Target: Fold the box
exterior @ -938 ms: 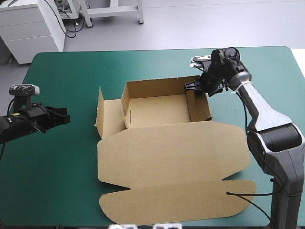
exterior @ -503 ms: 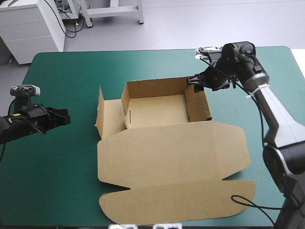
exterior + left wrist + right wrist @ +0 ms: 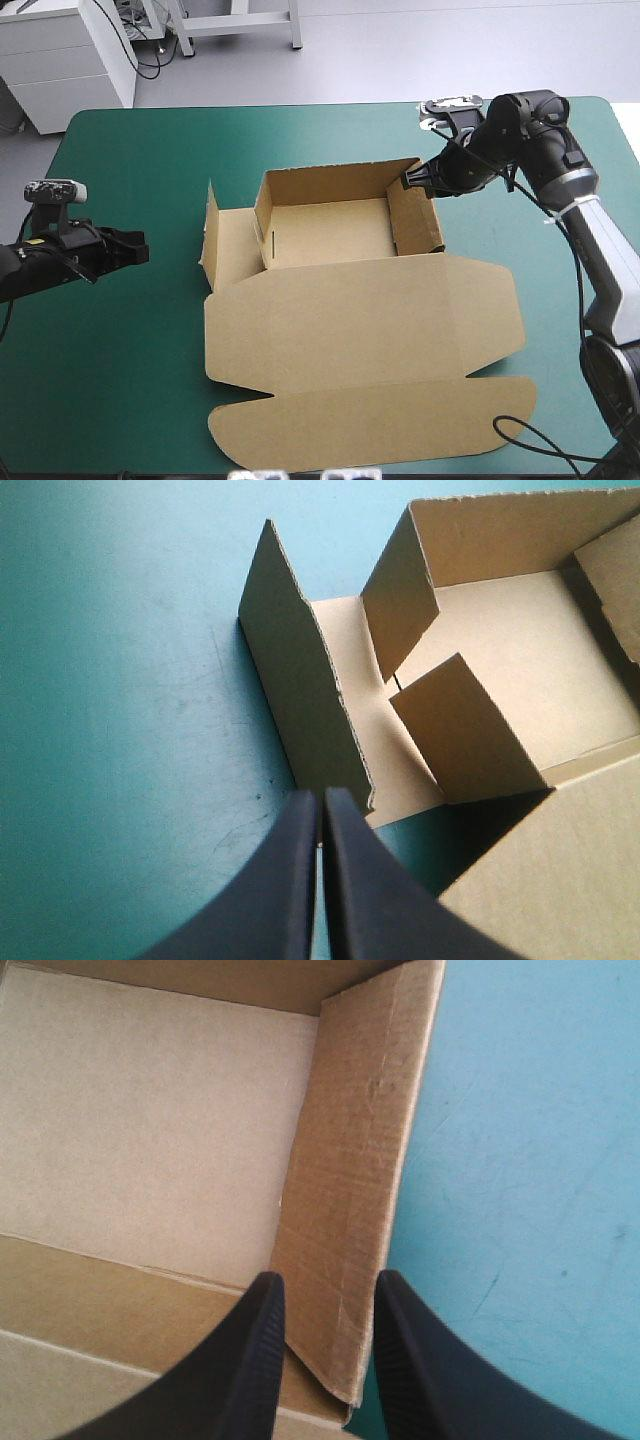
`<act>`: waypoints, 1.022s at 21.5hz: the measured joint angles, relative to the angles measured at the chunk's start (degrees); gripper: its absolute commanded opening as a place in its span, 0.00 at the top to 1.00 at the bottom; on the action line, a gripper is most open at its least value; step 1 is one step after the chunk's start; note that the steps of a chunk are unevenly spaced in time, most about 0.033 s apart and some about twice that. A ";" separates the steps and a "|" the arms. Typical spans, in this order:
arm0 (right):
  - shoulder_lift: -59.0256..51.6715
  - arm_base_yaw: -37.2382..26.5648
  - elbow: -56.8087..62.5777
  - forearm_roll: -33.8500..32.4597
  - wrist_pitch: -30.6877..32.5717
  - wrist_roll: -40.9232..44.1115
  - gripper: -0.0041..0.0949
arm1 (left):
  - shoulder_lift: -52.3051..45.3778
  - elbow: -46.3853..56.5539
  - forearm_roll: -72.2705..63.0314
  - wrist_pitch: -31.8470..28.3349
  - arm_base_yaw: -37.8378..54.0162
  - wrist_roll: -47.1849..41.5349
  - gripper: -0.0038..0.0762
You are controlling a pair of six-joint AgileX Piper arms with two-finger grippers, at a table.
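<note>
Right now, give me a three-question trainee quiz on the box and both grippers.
1. True or false: the left gripper is shut.
2. The right gripper is at which part of the box? A: its right wall. B: its left side. C: its near edge.
3. Fill in: the lid lies ____ on the teal-green cover.
Key: 1 true; 2 A; 3 flat.
</note>
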 measured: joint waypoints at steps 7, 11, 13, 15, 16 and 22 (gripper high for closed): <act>2.99 0.00 5.16 0.95 -0.08 0.62 0.48 | 0.00 0.00 0.00 0.22 0.00 0.00 0.94; 4.69 0.00 5.22 0.89 -0.32 0.93 0.38 | 0.00 0.00 0.00 1.05 0.00 0.00 0.94; 4.73 0.00 5.22 0.65 -0.43 1.06 0.38 | 0.00 0.00 0.00 1.29 0.00 0.00 0.94; 5.18 0.00 5.22 0.26 -0.43 1.30 0.38 | 0.00 0.00 0.00 1.35 0.00 0.00 0.94; 5.61 0.00 5.22 0.16 -0.43 1.48 0.38 | 0.00 0.00 0.00 1.35 0.00 0.00 0.95; 8.62 0.00 5.22 -0.05 -0.46 1.64 0.41 | 0.00 0.00 0.00 1.40 0.00 0.00 0.96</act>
